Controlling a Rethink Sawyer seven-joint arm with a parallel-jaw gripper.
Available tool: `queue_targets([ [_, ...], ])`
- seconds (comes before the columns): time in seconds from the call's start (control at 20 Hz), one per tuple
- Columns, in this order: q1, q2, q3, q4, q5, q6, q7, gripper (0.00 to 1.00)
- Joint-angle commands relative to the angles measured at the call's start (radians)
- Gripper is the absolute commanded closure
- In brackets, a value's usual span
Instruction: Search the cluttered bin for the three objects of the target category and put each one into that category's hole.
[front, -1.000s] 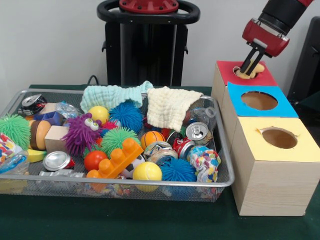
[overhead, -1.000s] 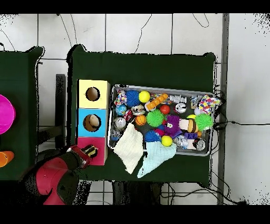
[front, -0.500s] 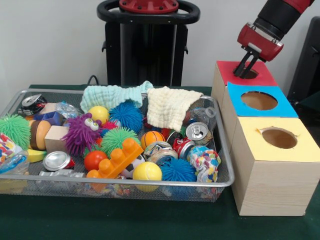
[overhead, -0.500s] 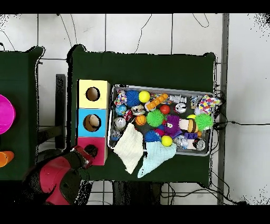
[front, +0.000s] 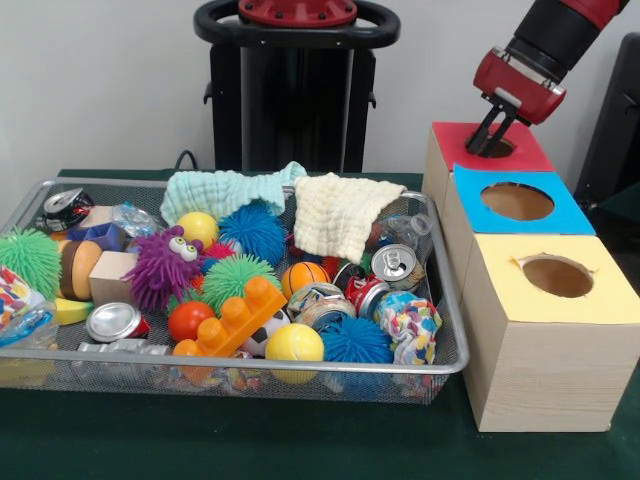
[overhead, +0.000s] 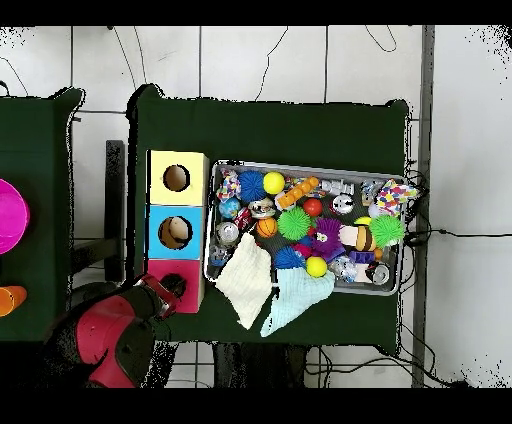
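Over the red box's hole (front: 497, 148), empty fingers (front: 487, 136) hang spread, beside the cluttered bin (front: 452, 330).

The front view looks low across the table; the overhead view looks straight down from farther away. Both share the wire bin (front: 440, 300) (overhead: 305, 167) and 3 boxes.

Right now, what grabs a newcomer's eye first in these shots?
The wire bin, heaped with bright clutter: spiky balls, a purple googly-eyed toy, crushed cans and an orange block, with two cloths draped over its far rim. Beside it stand three wooden boxes topped red, blue and yellow, and the robot's hand hangs over the hole in the red-topped box.
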Motion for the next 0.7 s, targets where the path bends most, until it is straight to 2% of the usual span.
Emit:
queue_targets([
  [0.05,-0.038,0.058,0.173,-0.003,0.049,-0.006,0.222,1.00],
  [0.7,-0.026,-0.053,0.156,0.046,0.063,0.021,0.231,1.00],
])
